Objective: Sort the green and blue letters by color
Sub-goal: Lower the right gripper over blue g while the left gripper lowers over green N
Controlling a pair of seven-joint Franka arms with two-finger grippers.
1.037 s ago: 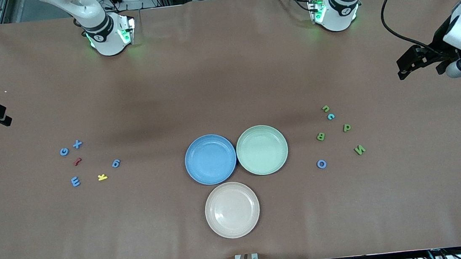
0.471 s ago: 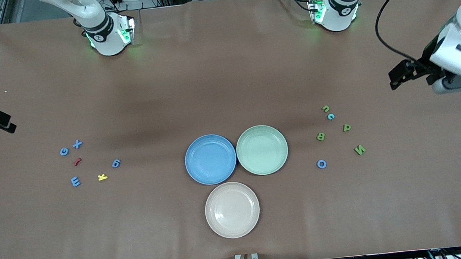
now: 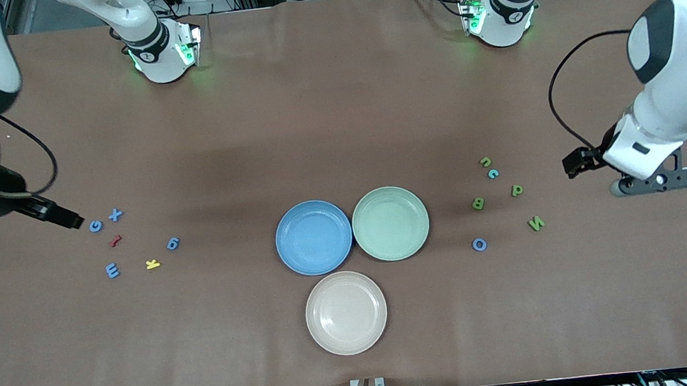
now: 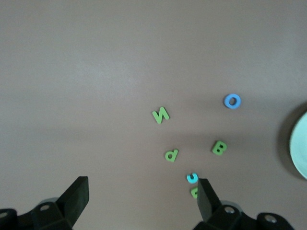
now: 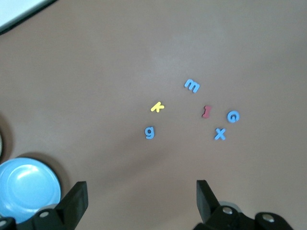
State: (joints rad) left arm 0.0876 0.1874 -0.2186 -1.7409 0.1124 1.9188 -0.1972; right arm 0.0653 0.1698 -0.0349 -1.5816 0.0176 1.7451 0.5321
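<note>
Basically, left gripper (image 4: 140, 199) jaws apart above green letters (image 4: 160, 115), right gripper (image 5: 139, 199) jaws apart above blue letters (image 5: 192, 85), both lining up picks.

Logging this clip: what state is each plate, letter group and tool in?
blue plate: empty
green plate: empty
beige plate: empty
blue letters: loose on table, unsorted
green letters: loose on table, unsorted
left tool: open, empty
right tool: open, empty
</note>
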